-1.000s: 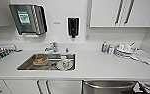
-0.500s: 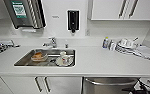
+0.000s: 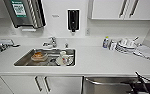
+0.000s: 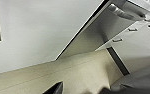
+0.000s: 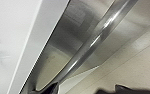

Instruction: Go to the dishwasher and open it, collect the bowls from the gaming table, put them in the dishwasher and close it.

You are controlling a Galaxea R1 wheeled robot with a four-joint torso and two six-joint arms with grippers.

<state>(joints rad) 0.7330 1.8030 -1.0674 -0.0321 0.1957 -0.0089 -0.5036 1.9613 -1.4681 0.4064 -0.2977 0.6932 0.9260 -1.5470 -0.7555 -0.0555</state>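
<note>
We face a white bench [image 3: 98, 62] that runs along the wall, the largest thing before us. Under its front edge, toward the right, sits the dishwasher [image 3: 108, 86], steel front shut, its bar handle [image 5: 96, 41] close before our right wrist; we judge we stand here to reach that bar. Our right gripper [image 3: 144, 83] hangs by the front at the lower right; whether it is released or clenched we cannot tell, and likewise for the left. Set into the bench left of centre, the sink [image 3: 23, 60] holds an orange-filled bowl [image 3: 39, 56] and a white cup [image 3: 64, 58]. Stacked white dishes [image 3: 124, 45] wait near the right back corner.
</note>
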